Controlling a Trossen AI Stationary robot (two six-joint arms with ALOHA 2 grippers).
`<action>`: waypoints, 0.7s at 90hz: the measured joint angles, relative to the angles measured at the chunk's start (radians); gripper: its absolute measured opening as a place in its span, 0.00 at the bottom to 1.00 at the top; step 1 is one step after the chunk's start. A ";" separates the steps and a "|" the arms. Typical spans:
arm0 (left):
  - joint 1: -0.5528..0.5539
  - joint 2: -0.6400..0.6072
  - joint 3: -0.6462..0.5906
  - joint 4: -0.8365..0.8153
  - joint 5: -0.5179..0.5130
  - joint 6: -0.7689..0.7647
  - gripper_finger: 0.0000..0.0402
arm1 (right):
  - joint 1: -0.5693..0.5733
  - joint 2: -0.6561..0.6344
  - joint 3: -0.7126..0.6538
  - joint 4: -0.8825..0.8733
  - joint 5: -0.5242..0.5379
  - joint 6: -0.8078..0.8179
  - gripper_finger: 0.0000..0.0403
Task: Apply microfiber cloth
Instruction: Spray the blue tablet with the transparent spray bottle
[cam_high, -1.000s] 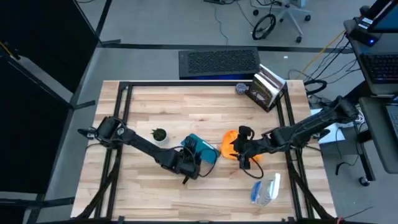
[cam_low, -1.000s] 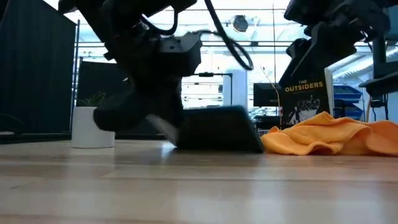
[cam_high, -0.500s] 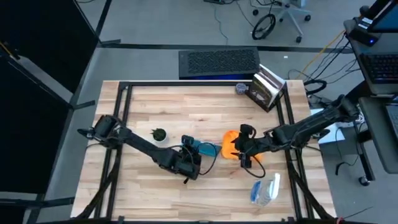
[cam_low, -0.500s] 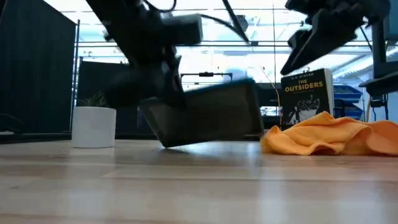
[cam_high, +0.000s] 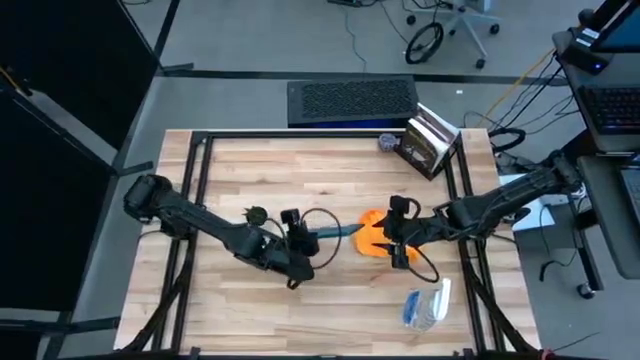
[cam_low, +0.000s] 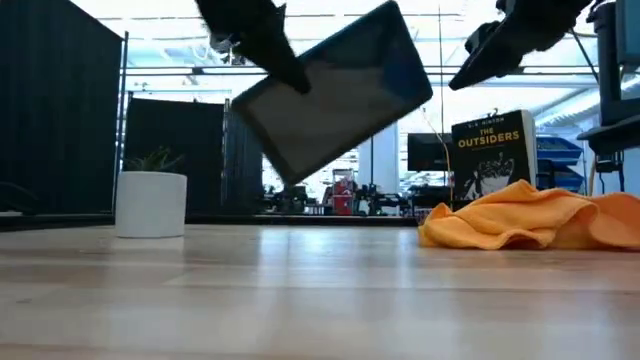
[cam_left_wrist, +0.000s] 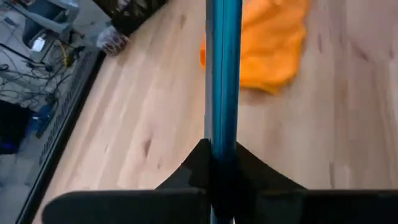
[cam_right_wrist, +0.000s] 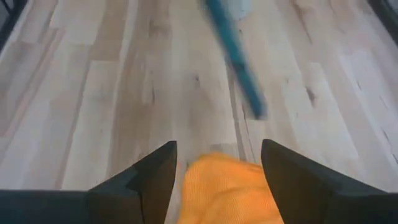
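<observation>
Lifted off the table (cam_high: 230, 170) since before, the tablet (cam_low: 335, 90) hangs tilted, pinched edge-on in the left gripper (cam_left_wrist: 221, 168); the right gripper (cam_right_wrist: 217, 168) hovers spread over the microfiber cloth (cam_high: 372, 235), mid-table.

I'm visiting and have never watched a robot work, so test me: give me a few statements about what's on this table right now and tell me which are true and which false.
1. The left gripper holds the tablet up off the table. True.
2. The orange microfiber cloth is draped over the tablet. False: it lies on the wooden table, apart from the tablet.
3. The right gripper is open, right above the cloth. True.
4. The spray bottle stands upright beside the book. False: it lies on its side near the table's front edge, far from the book.
5. A small potted plant sits on the table. True.
</observation>
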 joint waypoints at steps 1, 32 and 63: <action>0.004 -0.001 0.000 0.002 0.006 0.001 0.02 | 0.001 0.000 0.000 0.000 0.001 -0.001 0.53; 0.082 -0.109 -0.114 0.258 0.180 0.079 0.02 | 0.041 0.000 -0.045 0.008 0.004 0.097 0.53; 0.073 -0.176 -0.178 0.463 0.238 0.135 0.02 | 0.075 0.000 -0.134 0.170 0.061 0.135 0.53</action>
